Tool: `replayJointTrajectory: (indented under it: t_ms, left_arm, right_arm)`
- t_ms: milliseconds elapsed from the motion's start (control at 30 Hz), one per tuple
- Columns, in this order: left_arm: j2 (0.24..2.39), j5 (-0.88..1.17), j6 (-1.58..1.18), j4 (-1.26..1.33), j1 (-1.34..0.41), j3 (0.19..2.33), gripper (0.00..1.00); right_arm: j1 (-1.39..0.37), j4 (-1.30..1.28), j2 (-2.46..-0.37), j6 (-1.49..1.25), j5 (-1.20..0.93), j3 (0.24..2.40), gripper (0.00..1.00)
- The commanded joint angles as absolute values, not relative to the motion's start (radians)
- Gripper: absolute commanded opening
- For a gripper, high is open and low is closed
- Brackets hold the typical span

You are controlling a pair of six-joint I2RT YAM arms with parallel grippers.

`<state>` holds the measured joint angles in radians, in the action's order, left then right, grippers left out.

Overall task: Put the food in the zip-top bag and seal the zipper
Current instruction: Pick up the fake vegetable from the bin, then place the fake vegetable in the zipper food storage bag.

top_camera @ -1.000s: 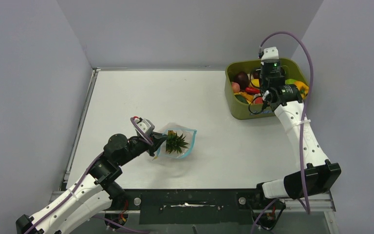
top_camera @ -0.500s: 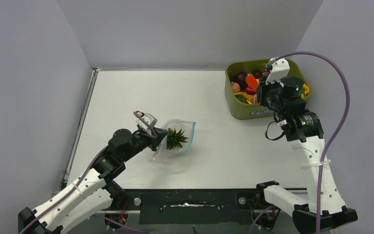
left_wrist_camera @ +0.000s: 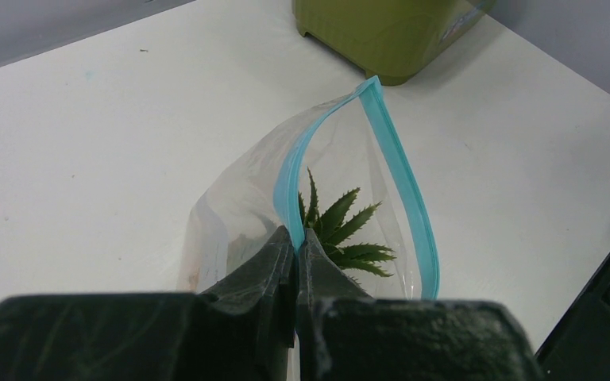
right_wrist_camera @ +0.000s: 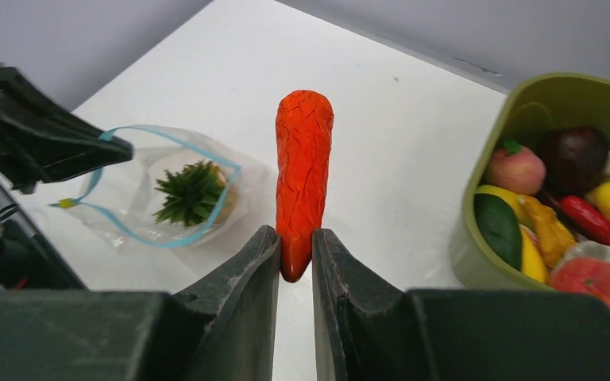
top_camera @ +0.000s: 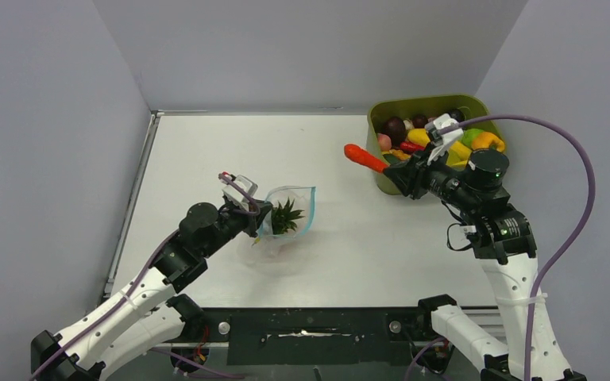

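The clear zip-top bag point(top_camera: 292, 214) lies mid-table with its mouth held open; the pineapple's green crown point(top_camera: 286, 216) shows inside. My left gripper point(top_camera: 259, 219) is shut on the near side of the teal-blue zipper point(left_wrist_camera: 292, 171), lifting that edge; the far zipper edge point(left_wrist_camera: 411, 202) arcs apart from it. My right gripper point(top_camera: 391, 169) is shut on the lower end of a long orange-red piece of food point(top_camera: 363, 157), held in the air left of the tub, pointing to the back left, past the back of the bag. In the right wrist view the piece point(right_wrist_camera: 304, 171) sticks out from between the fingers, the bag point(right_wrist_camera: 159, 202) beyond at left.
The olive-green tub point(top_camera: 384, 175) stands at the back right and holds several more toy foods: a maroon piece point(top_camera: 393, 127), yellow pieces point(top_camera: 486, 141), a red chili point(right_wrist_camera: 597, 223). Grey walls enclose the table on left, back and right.
My right gripper has lifted out of the tub with the orange-red piece and swung left toward the bag. My left gripper has raised the bag's mouth edge slightly.
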<state>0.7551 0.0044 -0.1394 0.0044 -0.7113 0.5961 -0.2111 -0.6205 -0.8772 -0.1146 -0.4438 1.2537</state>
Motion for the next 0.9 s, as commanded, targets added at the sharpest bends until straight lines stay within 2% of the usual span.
replayJointTrajectory:
  t_ms: [0, 233, 467, 600, 867]
  left_arm:
    - [0.761, -0.018, -0.112, 0.086, -0.704, 0.652, 0.00]
    - [0.769, -0.004, -0.121, 0.108, -0.704, 0.648, 0.00]
    - [0.769, 0.051, -0.148, 0.136, -0.704, 0.638, 0.00]
    - [0.765, 0.075, -0.168, 0.151, -0.705, 0.629, 0.00]
    - [0.744, 0.112, -0.200, 0.165, -0.706, 0.606, 0.00]
  right_arm:
    - [-0.218, -0.538, -0.844, -0.173, -0.699, 1.225, 0.00]
    - [-0.218, -0.463, -0.834, -0.257, -0.975, 1.145, 0.00]
    - [-0.229, -0.347, -0.855, -0.363, -1.054, 1.056, 0.00]
    - [-0.285, -0.302, -0.893, -0.395, -1.031, 1.026, 0.00]
    - [-0.448, -0.327, -1.018, -0.357, -0.789, 1.041, 0.00]
